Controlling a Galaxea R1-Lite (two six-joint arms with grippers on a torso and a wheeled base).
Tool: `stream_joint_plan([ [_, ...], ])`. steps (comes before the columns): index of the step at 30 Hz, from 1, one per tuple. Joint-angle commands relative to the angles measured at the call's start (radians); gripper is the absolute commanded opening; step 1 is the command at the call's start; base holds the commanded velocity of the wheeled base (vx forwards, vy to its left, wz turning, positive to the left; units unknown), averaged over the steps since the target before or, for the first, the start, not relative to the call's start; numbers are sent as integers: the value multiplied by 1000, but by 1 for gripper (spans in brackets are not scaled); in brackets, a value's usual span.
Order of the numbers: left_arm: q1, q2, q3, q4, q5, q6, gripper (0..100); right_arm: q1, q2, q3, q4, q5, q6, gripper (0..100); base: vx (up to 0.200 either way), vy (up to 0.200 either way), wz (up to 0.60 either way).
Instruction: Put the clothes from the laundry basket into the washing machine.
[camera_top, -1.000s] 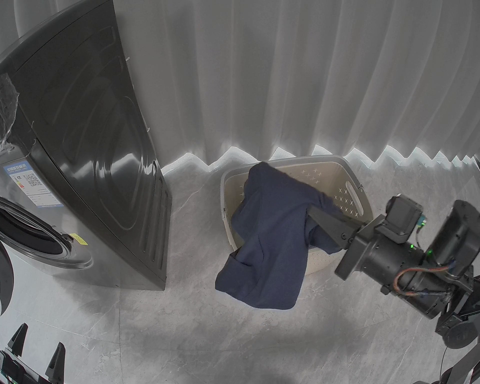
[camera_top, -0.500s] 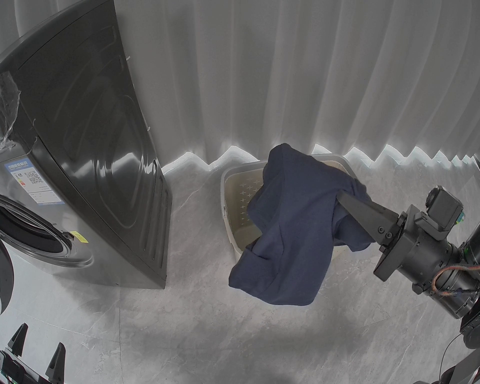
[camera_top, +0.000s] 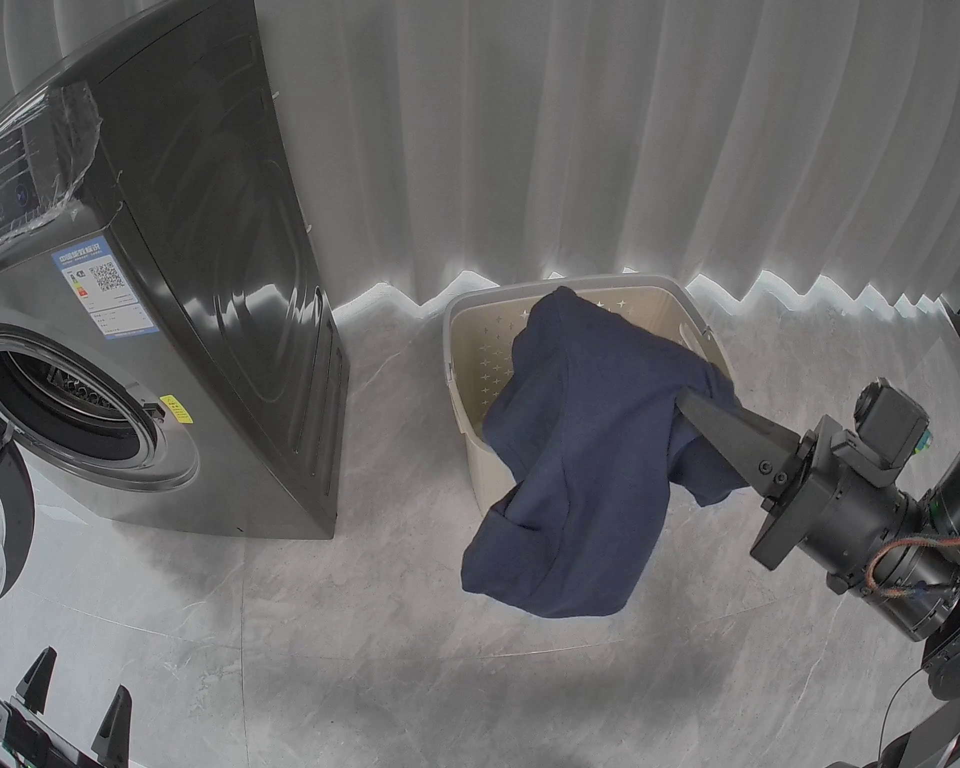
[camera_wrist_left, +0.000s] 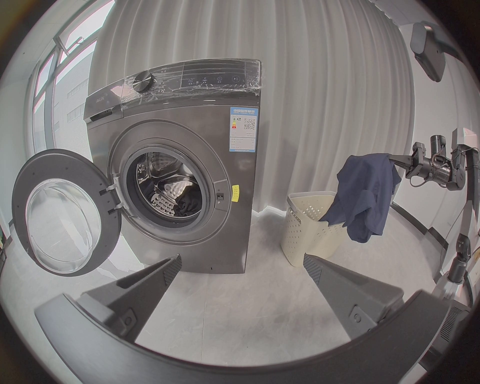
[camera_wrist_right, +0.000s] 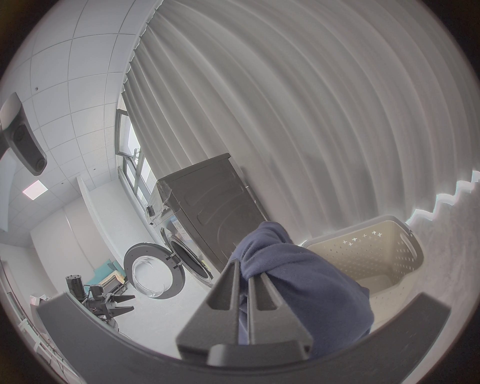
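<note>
Right pincer (camera_top: 690, 405) is seen from the head clamped on a navy garment (camera_top: 580, 450) hung over the laundry basket (camera_top: 470, 310), beside the curtain (camera_top: 600, 130). From the left wrist, left pincer (camera_wrist_left: 242, 257) is held apart, low before the washing machine (camera_wrist_left: 200, 125); its door (camera_wrist_left: 65, 212) is swung open, dark clothing (camera_wrist_left: 187, 202) inside. From the right wrist, the garment is pinched between closed fingers (camera_wrist_right: 225, 300).

Head view: high, looking forward and down; washing machine (camera_top: 200, 250) left, laundry basket (camera_top: 478, 352) far centre.
Left wrist view: low, near left, facing the machine's front.
Right wrist view: raised at right, close on navy garment (camera_wrist_right: 305, 285), facing left.
Shared: machine, basket, curtain (camera_top: 600, 130).
</note>
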Motion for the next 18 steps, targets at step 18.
stream_joint_plan([
  [18,-1,-16,16,0,0,-2,100,1,9,7,-1,4,1,0,0,200,0],
])
